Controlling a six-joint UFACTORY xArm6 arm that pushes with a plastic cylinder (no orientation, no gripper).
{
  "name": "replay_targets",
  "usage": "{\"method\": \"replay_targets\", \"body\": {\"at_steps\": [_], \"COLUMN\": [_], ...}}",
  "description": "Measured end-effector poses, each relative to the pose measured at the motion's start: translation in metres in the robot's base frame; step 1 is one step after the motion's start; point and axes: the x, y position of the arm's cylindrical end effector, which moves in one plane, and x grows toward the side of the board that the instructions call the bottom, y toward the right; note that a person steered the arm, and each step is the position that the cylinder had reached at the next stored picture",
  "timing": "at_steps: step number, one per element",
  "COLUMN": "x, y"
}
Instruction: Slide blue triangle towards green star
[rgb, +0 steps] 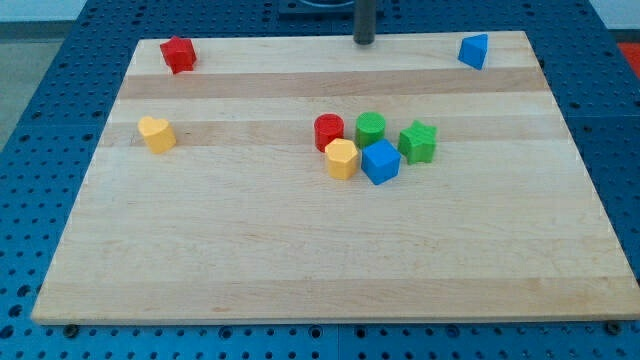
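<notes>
The blue triangle (474, 50) sits near the top right corner of the wooden board (300, 260). The green star (418, 142) lies right of the board's middle, at the right end of a cluster of blocks. My tip (364, 42) stands at the board's top edge, well to the left of the blue triangle and above the cluster. It touches no block.
The cluster also holds a red cylinder (329, 132), a green cylinder (371, 128), a yellow hexagon (342, 159) and a blue cube (380, 162). A red star (179, 54) sits at the top left. A yellow heart (156, 133) lies at the left.
</notes>
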Motion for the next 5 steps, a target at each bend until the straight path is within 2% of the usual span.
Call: {"method": "replay_targets", "body": {"at_steps": [3,5], "x": [0.000,0.022], "y": [0.134,0.157]}}
